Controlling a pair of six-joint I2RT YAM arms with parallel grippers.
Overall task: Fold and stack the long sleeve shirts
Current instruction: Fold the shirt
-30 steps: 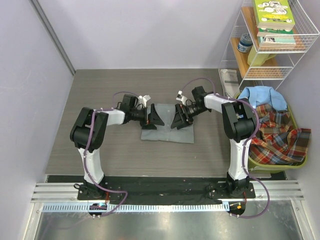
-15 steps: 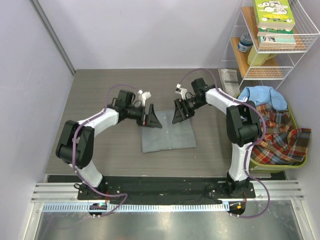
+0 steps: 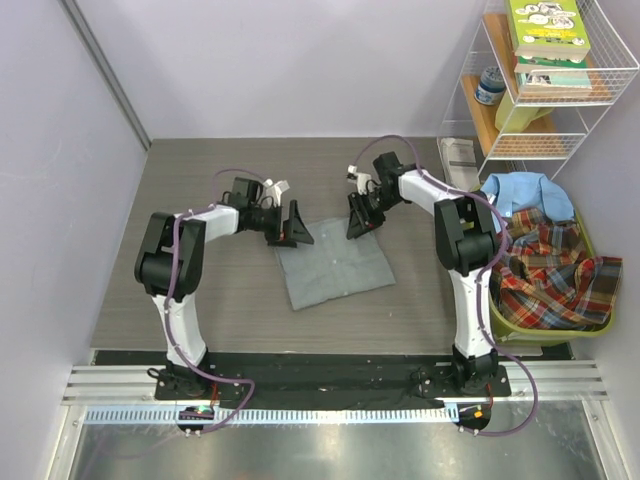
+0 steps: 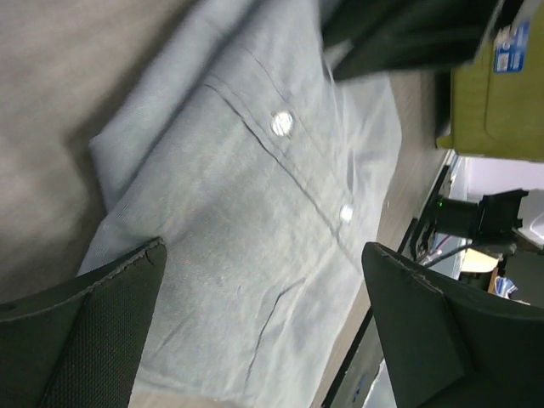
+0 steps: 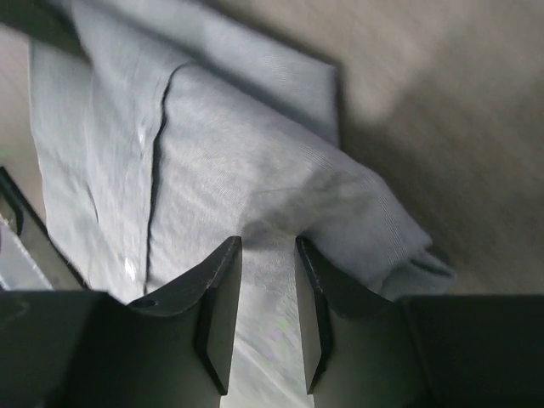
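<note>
One fine-woven grey shirt (image 3: 335, 265), folded roughly square, lies on woodgrain table (image 3: 200, 170).

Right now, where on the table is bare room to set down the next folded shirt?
Bare table lies between the left arm and the grey shirt, and in a strip along the back wall. The right side is crowded: the full basket and the wire shelf.

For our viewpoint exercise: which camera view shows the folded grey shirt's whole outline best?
Top external: the grey shirt appears whole, with nearly every edge visible. Left wrist shows most of it, close up. Right wrist shows much of it, but not the whole outline.
</note>
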